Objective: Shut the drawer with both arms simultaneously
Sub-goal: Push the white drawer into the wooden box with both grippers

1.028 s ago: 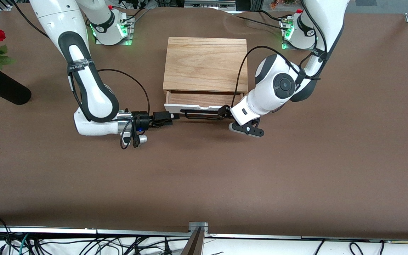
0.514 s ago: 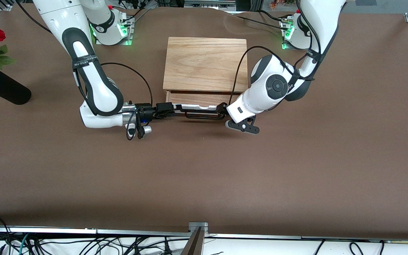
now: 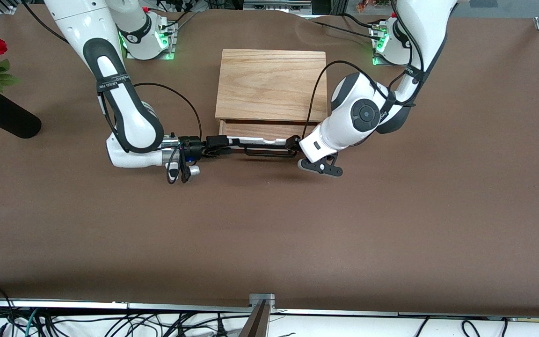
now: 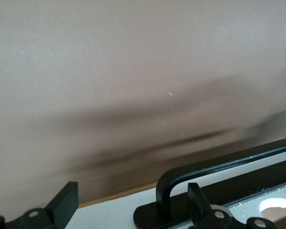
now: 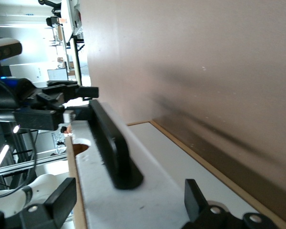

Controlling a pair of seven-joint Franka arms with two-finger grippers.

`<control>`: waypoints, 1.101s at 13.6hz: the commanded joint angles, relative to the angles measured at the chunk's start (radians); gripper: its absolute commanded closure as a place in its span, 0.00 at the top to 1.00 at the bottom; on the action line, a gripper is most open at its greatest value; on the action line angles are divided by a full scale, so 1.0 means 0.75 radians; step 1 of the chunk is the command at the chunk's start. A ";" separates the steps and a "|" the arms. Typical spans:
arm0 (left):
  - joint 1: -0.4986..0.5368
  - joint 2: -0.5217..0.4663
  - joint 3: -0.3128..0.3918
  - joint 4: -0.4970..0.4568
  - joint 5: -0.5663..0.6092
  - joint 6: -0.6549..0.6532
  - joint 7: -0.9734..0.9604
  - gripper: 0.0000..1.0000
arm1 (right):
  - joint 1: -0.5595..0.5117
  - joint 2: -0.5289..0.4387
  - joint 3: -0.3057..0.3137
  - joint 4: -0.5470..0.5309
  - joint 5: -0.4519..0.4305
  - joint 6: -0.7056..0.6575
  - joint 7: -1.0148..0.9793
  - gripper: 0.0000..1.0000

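"Where is the drawer (image 3: 265,128) sitting?"

"Upper middle of the front view, sticking out a little from the cabinet (image 3: 272,84)."

"And the claws?"

"The left gripper (image 3: 293,142) and right gripper (image 3: 217,142) are both spread open, one at each end of its white front. I think they are pushing it in. Next they need one even push together."

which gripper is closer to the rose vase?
Right. The right gripper is at the drawer handle's end toward the vase; the left gripper is at the handle's end away from it.
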 commanded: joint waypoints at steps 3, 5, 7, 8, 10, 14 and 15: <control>0.004 -0.024 -0.082 -0.049 -0.033 -0.137 -0.115 1.00 | 0.062 -0.038 0.007 -0.067 0.000 0.127 -0.042 1.00; 0.004 -0.022 -0.096 -0.049 -0.031 -0.139 -0.197 1.00 | 0.078 -0.089 0.007 -0.120 0.000 0.158 -0.038 1.00; 0.004 -0.024 -0.117 -0.049 -0.031 -0.153 -0.208 1.00 | 0.088 -0.167 0.046 -0.218 0.000 0.217 -0.042 1.00; 0.006 -0.024 -0.117 -0.049 -0.031 -0.178 -0.208 1.00 | 0.088 -0.212 0.060 -0.277 0.000 0.236 -0.042 1.00; 0.006 -0.028 -0.117 -0.049 -0.031 -0.215 -0.208 1.00 | 0.088 -0.273 0.081 -0.370 0.000 0.270 -0.057 1.00; 0.010 -0.034 -0.117 -0.041 -0.031 -0.227 -0.208 1.00 | 0.088 -0.306 0.085 -0.448 0.002 0.287 -0.108 1.00; 0.022 -0.044 -0.117 -0.035 -0.031 -0.227 -0.208 1.00 | 0.088 -0.306 0.085 -0.448 0.002 0.287 -0.108 1.00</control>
